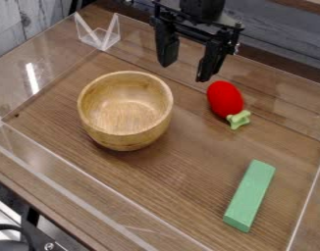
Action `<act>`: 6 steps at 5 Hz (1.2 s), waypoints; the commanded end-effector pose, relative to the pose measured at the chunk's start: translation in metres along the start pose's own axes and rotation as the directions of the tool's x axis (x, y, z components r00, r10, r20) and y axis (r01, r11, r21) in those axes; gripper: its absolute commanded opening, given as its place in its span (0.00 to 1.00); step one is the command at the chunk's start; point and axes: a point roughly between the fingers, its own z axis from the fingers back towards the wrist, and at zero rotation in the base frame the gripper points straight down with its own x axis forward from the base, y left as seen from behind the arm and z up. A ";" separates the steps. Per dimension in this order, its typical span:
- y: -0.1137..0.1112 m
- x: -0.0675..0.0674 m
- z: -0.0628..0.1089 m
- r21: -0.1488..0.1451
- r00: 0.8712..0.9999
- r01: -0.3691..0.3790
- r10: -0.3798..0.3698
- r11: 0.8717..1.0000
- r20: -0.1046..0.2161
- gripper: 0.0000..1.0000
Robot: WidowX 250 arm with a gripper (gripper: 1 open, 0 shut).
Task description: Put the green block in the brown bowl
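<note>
Wooden counter [136,196] of dark brown planks with visible grain, seen from above and slightly from the near side. Low clear plastic walls [163,208] border the work area on the near, left and far sides; a small clear plastic piece [97,32] with two upright points stands at the far left. Beyond the walls the room shows pale grey wood-plank panelling at the far left and along the far edge, and black and white equipment at the near left.

The brown bowl [126,110], round and thick-walled with light grain, rests upright left of centre, its inside holding nothing. The green block [250,195], a flat light green bar, lies on the counter at the near right, well apart from the bowl, its long axis running from near left to far right. A red strawberry toy [226,99] with a small green stem lies on the right, between bowl and block but nearer the far side.

The black hand [186,60] hangs at the far centre, pointing down, its two fingers apart and gripping nothing, above the counter just beyond the toy.
</note>
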 end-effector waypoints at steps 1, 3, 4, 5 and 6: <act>-0.023 -0.005 -0.007 -0.008 0.997 0.069 -0.069 0.998 -0.021 1.00; -0.066 -0.028 -0.029 -0.034 0.988 0.151 -0.152 0.988 -0.010 1.00; -0.093 -0.035 -0.033 -0.047 0.991 0.136 -0.135 0.990 0.017 1.00; -0.110 -0.038 -0.037 -0.062 0.993 0.112 -0.110 0.992 0.044 1.00; -0.118 -0.045 -0.032 -0.078 0.987 0.143 -0.137 0.987 0.081 1.00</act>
